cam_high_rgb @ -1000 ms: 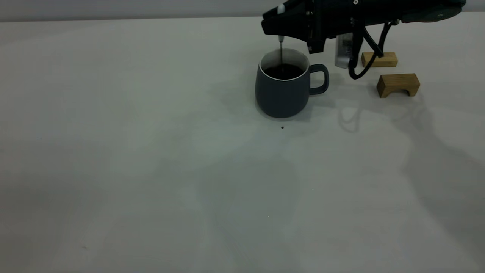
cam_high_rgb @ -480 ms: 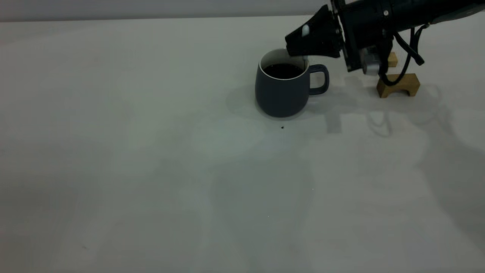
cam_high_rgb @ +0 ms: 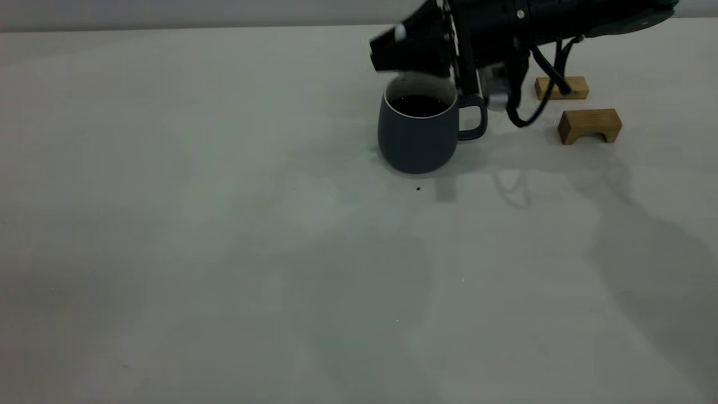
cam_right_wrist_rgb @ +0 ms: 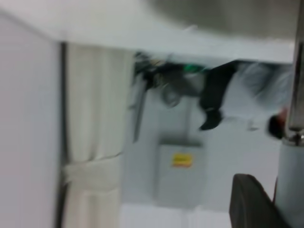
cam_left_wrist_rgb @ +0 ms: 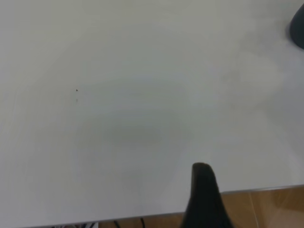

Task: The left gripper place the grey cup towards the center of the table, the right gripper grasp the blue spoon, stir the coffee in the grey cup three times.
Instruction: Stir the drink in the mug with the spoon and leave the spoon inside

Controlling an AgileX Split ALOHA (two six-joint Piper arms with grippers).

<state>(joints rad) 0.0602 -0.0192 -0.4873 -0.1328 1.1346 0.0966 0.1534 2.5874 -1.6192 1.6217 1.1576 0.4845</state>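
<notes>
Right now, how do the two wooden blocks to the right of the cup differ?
The nearer wooden block is an arch with a notch cut under it; the farther wooden block looks like a flat plain slab. The nearer one stands in full view; a cable of the right arm crosses the farther one. Both are tan and rest on the table.

Upright grey cup (cam_high_rgb: 418,132) (coffee (cam_high_rgb: 418,105) inside) on table (cam_high_rgb: 224,224).

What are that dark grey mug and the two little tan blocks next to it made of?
The rounded dark grey mug looks like matte-glazed ceramic: dull slate outside, white inside, thin pale rim, though coated metal can't be ruled out. The tan arch-shaped block and the flat tan block behind it look like unpainted wood, judging by their even honey-brown colour and squared edges.
</notes>
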